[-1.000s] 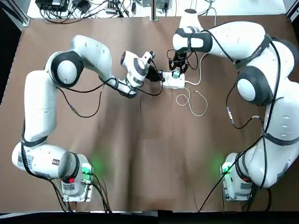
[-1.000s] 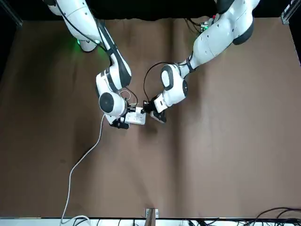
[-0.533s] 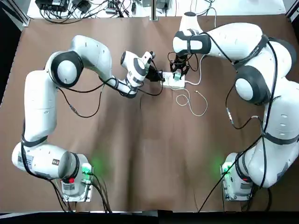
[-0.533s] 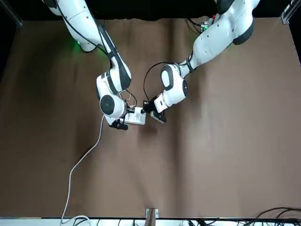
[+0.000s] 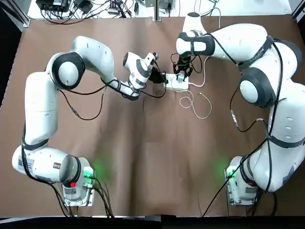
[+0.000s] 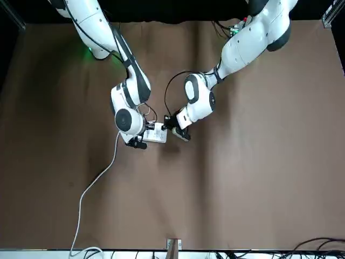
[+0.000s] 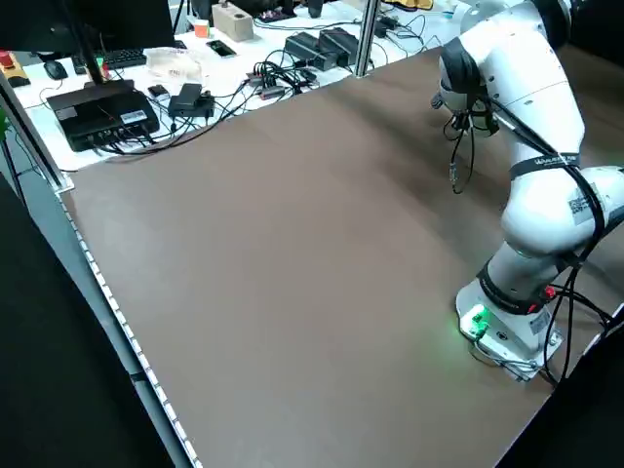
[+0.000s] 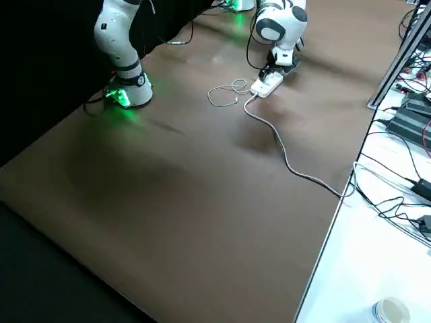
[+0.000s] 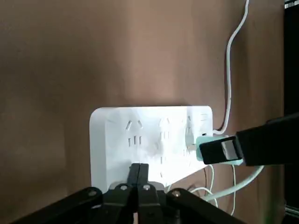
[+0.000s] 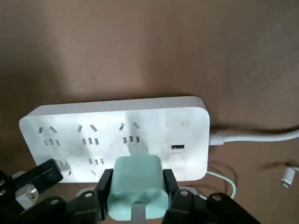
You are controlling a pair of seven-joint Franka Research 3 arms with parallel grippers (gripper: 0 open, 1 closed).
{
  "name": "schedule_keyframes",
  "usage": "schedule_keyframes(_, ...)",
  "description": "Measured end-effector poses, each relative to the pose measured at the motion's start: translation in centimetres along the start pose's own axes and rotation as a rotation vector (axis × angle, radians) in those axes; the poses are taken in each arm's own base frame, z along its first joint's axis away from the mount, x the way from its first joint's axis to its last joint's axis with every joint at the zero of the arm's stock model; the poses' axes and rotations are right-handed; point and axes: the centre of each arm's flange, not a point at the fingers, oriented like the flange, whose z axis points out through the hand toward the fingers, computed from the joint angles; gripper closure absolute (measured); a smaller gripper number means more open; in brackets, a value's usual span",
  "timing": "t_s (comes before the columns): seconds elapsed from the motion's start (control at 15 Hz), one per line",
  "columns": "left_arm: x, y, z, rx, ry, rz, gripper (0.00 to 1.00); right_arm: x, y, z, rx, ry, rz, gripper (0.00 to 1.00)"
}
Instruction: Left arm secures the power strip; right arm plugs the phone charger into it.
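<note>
Before me spreads the wide brown counter [image 5: 147, 162]. Over it reach my two big white jointed arms with dark grey caps, the right arm [image 5: 262, 62] and the left arm [image 5: 43, 105], their ends close together near the counter's far side. A thick white cord [image 6: 81, 205] runs from one end of the power strip [image 10: 121, 135], a white rounded rectangular socket block, toward the counter's far edge. The strip lies flat between my grippers. My left gripper [image 9: 139, 169] is closed, its fingers together at the strip's edge, toward the end away from the cord. My right gripper [image 10: 138, 176] is clamped on the phone charger [image 10: 138, 186], a small teal-green plug cube, holding it at the strip's sockets near the cord end; I cannot tell whether its prongs are in. The charger's thin white cable [image 5: 194, 101] loops on the counter beside the strip, ending in a small connector [image 10: 288, 176].
</note>
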Motion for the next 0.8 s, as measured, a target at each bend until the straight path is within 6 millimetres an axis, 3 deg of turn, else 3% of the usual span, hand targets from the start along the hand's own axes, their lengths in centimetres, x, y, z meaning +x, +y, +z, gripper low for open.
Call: schedule_keyframes(0.8, 0.00, 0.00, 0.00, 0.000, 0.000, 0.000, 0.99, -0.45, -0.61, 0.77, -0.010, -0.001, 0.014, 0.52)
